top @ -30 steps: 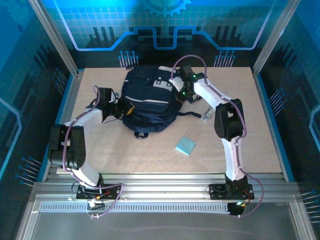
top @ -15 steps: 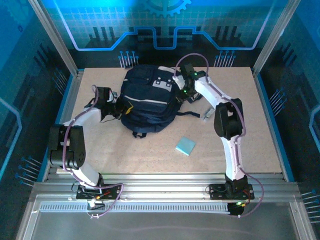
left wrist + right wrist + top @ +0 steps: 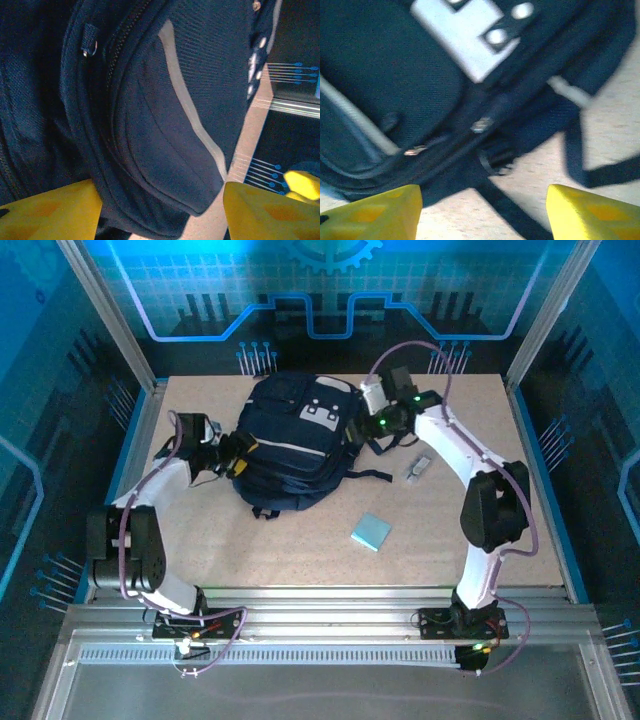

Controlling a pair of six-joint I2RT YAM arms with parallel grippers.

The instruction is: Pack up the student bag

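on the table (image 3: 300, 540), the student bag (image 3: 295, 445) lies flat. my left gripper (image 3: 160, 207) and right gripper (image 3: 482, 205) are both spread wide beside it.

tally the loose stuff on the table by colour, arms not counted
dark navy: 1, the student bag
light blue: 1, a flat square pad
pale grey: 1, a small object too small to identify
total: 3

There are one student bag (image 3: 290, 445), one light-blue square pad (image 3: 371, 532) and one small grey object (image 3: 418, 468).
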